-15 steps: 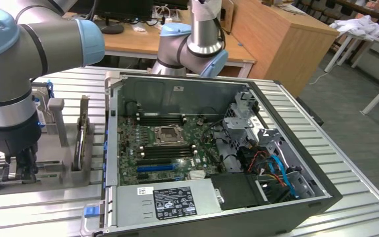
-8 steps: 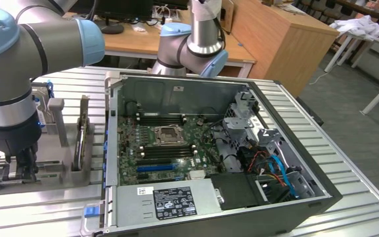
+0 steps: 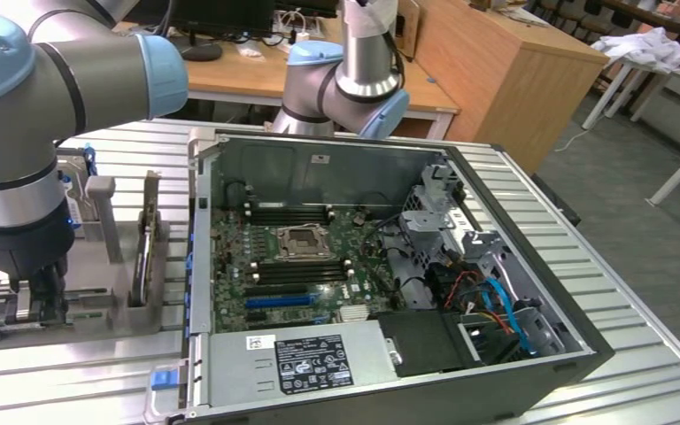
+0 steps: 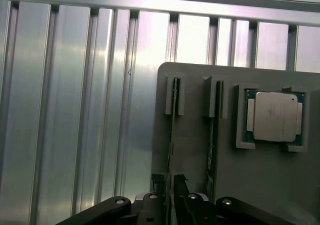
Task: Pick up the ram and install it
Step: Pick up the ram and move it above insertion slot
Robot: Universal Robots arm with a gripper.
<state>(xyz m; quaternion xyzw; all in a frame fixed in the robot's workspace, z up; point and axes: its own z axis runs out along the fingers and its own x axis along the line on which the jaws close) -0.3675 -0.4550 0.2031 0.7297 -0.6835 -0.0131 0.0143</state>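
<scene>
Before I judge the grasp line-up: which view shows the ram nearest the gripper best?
The wrist view: the ram stands on edge in a slot of the grey holder, running straight toward the gripper. In the exterior view, the arm stands in front of that stick at the holder.

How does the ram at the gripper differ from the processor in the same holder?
The ram stands on edge in a slot, a thin strip; the processor lies flat in its pocket, silver lid toward the camera. The ram is long and narrow; the processor is nearly square. The gripper sits over the ram; the processor lies clear of it. Both rest in the grey holder.
</scene>
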